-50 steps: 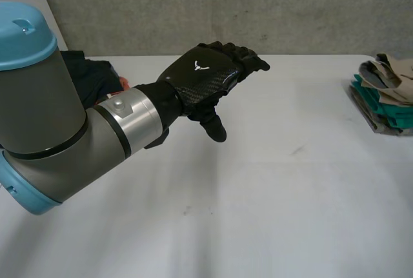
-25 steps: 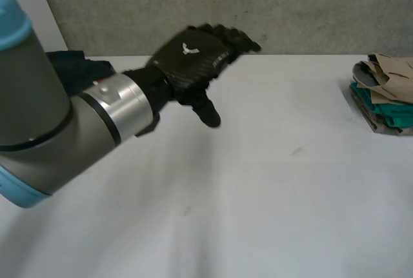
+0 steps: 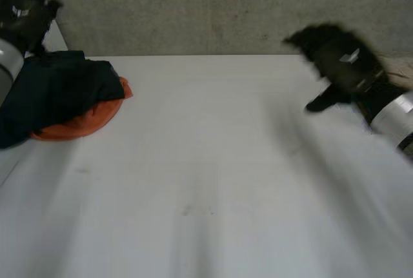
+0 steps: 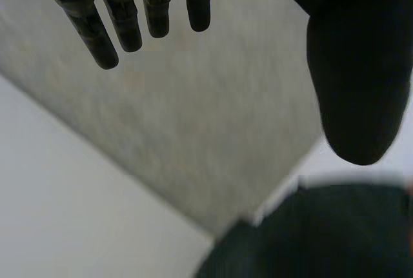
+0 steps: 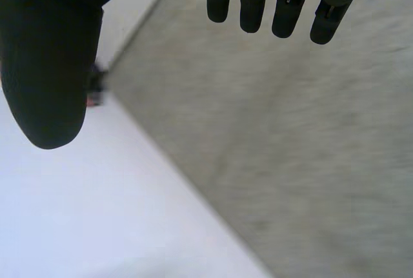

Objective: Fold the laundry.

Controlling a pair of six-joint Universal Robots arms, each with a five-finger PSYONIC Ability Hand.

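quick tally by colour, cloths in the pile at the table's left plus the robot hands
dark navy cloth: 1
orange cloth: 1
black hands: 2 (left hand, right hand, both with fingers straight and holding nothing)
total: 4

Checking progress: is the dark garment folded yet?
No: the dark garment lies bunched in a heap on an orange cloth.

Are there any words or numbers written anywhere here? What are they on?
No words or numbers can be read.
White mark on the back of the right robot hand: too blurred to read.
Small white mark on the left robot hand: too blurred to read.
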